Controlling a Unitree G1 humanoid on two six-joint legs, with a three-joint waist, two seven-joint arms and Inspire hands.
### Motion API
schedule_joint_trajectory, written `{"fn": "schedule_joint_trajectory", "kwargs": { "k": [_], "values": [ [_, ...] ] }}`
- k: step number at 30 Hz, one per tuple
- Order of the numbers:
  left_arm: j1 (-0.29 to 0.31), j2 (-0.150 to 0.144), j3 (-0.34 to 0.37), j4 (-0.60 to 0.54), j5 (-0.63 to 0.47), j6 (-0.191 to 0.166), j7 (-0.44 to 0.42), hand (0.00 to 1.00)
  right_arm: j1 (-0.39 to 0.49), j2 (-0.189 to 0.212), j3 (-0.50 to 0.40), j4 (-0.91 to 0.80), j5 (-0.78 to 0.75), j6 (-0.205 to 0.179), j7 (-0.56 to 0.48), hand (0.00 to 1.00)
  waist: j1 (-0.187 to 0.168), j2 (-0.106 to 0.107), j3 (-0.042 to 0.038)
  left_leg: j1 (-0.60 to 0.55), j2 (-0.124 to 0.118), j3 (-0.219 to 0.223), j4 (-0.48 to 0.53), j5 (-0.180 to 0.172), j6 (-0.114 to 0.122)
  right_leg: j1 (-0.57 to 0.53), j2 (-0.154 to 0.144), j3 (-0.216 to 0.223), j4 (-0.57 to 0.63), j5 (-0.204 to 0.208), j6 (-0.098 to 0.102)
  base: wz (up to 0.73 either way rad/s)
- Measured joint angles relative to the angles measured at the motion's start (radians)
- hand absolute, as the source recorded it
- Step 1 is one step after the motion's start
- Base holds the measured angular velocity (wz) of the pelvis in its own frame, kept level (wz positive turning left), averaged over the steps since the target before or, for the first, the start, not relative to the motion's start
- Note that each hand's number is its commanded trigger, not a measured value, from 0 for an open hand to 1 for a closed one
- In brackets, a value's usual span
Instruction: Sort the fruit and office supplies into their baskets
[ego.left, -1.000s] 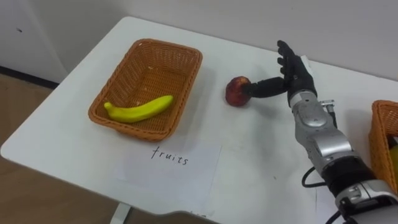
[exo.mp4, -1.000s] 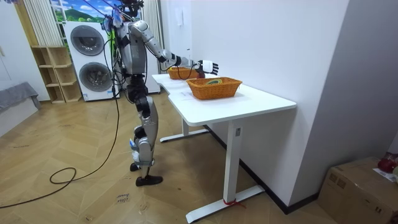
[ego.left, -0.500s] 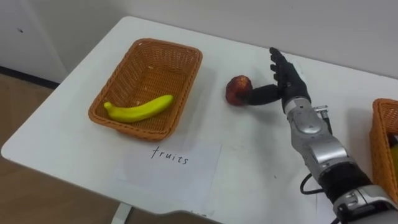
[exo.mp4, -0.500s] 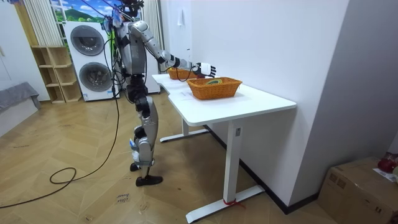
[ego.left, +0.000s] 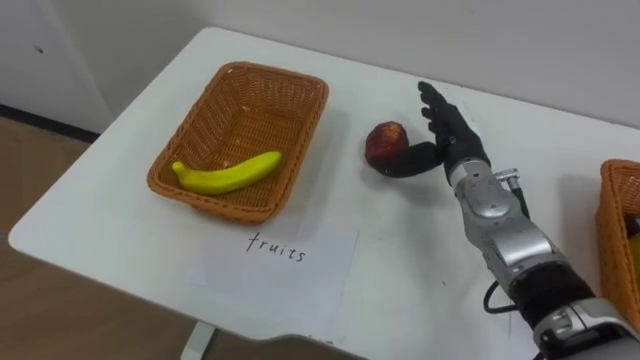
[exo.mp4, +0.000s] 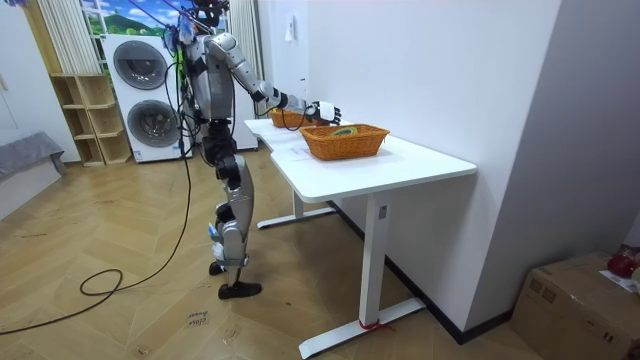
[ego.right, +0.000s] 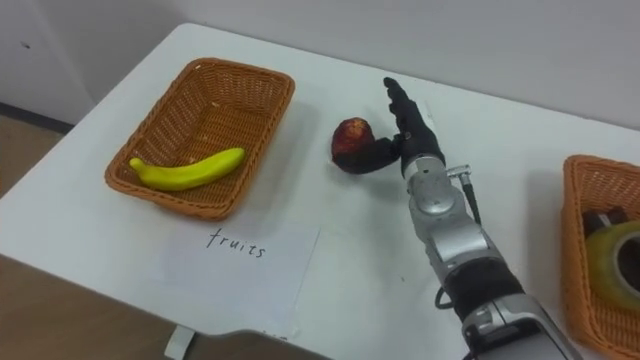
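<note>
I have the right robot hand (ego.left: 457, 150) out over the desk (ego.left: 400, 270), just beside the apple (ego.left: 384, 142) on its right. Its fingers are straight and spread, pointing away from me. The thumb bends in low against the apple, touching it or very nearly, and nothing is gripped. The apple sits on the desk between the robot hand and the fruit basket (ego.left: 306, 130), apart from the basket's rim. A banana (ego.left: 226, 174) already lies in that basket, with a paper label (ego.left: 275, 262) in front of it. A second basket (ego.right: 576, 250) at the far right holds a roll of tape (ego.right: 616, 250).

I judge this to be the approach to the apple, with the grasp not yet made. Next I need to curl the fingers round it against the thumb, firmly enough that the round fruit can't roll off. Then I lift it and carry it left over the basket rim before letting go.
</note>
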Motion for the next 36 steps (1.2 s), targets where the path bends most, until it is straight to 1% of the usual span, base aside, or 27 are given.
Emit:
{"fn": "schedule_joint_trajectory", "kwargs": {
  "k": [2, 4, 7, 11, 15, 18, 24, 29, 32, 34, 36],
  "values": [
    [-0.003, 0.0, 0.0, 0.0, -0.007, 0.0, 0.0, 0.0, 0.004, 0.001, 0.024, 0.002, 0.0, 0.002, 0.002, 0.0, -0.002, -0.001, -0.0005, -0.006, -0.001, -0.004, 0.005, 0.0, 0.0, 0.0, -0.002, -0.011, 0.0, 0.0, 0.0, 0.09],
    [-0.004, 0.0, -0.001, -0.001, -0.015, 0.0, 0.0, 0.0, 0.013, 0.002, 0.025, 0.005, -0.001, 0.003, 0.021, 0.0, -0.002, -0.001, -0.0006, -0.01, -0.002, -0.01, 0.008, 0.0, 0.0, 0.0, -0.004, -0.02, 0.0, 0.0, 0.0, 0.09],
    [-0.002, 0.001, -0.001, -0.003, -0.017, 0.001, -0.001, 0.0, 0.021, 0.004, 0.025, 0.015, -0.032, 0.017, 0.041, 0.0, 0.005, -0.002, -0.0007, -0.012, -0.003, -0.012, 0.008, 0.0, 0.0, -0.001, -0.006, -0.024, 0.003, 0.0, 0.0, 0.04],
    [-0.003, 0.003, -0.001, -0.007, -0.018, 0.001, -0.002, 0.0, 0.021, 0.004, 0.024, 0.024, -0.073, 0.021, 0.042, 0.0, 0.017, -0.01, -0.0063, -0.02, -0.003, -0.012, 0.009, 0.0, 0.0, -0.013, -0.006, -0.025, 0.013, 0.0, 0.0, 0.0],
    [-0.003, 0.004, -0.001, -0.007, -0.02, 0.001, -0.002, 0.0, 0.021, 0.005, 0.024, 0.029, -0.08, 0.022, 0.042, 0.0, 0.02, -0.014, -0.007, -0.025, -0.004, -0.012, 0.011, 0.0, 0.001, -0.014, -0.008, -0.032, 0.014, 0.0, 0.0, 0.0],
    [-0.003, 0.005, -0.001, -0.005, -0.025, 0.001, -0.002, 0.0, 0.021, 0.008, 0.024, 0.034, -0.086, 0.022, 0.042, 0.0, 0.021, -0.018, -0.005, -0.026, -0.005, -0.012, 0.012, 0.001, 0.001, -0.014, -0.01, -0.034, 0.014, 0.0, 0.0, 0.0],
    [-0.004, 0.005, -0.001, 0.003, -0.027, 0.001, -0.002, 0.0, 0.021, 0.007, 0.024, 0.037, -0.086, 0.022, 0.042, 0.0, 0.021, -0.025, 0.0016, -0.028, -0.005, -0.014, 0.012, 0.001, 0.002, -0.014, -0.01, -0.04, 0.015, 0.0, 0.0, 0.0],
    [-0.001, 0.006, -0.001, 0.004, -0.033, 0.001, -0.006, 0.0, 0.021, 0.007, 0.023, 0.037, -0.09, 0.008, 0.042, 0.0, 0.019, -0.023, 0.0119, -0.029, -0.006, -0.019, 0.007, 0.001, 0.002, -0.014, -0.005, -0.044, 0.015, 0.0, 0.0, 0.0],
    [-0.002, 0.006, -0.001, 0.004, -0.035, 0.001, -0.009, 0.0, 0.021, 0.007, 0.022, 0.038, -0.095, 0.007, 0.043, 0.0, 0.019, -0.022, 0.0125, -0.03, -0.006, -0.021, 0.006, 0.001, 0.002, -0.014, -0.005, -0.044, 0.015, 0.0, 0.0, 0.0],
    [-0.005, 0.007, -0.001, 0.004, -0.037, 0.0, -0.01, 0.0, 0.021, 0.006, 0.022, 0.048, -0.095, -0.003, 0.044, 0.0, 0.019, -0.022, 0.0127, -0.032, -0.006, -0.025, 0.006, 0.001, 0.002, -0.015, -0.005, -0.046, 0.015, 0.0, 0.0, 0.0],
    [-0.007, 0.007, -0.001, 0.004, -0.037, -0.004, -0.01, 0.0, 0.018, 0.006, 0.021, 0.061, -0.095, -0.015, 0.043, 0.0, 0.02, -0.025, 0.0107, -0.034, -0.007, -0.025, 0.006, 0.001, 0.002, -0.016, -0.005, -0.047, 0.015, 0.0, 0.001, 0.0]
  ]
}}
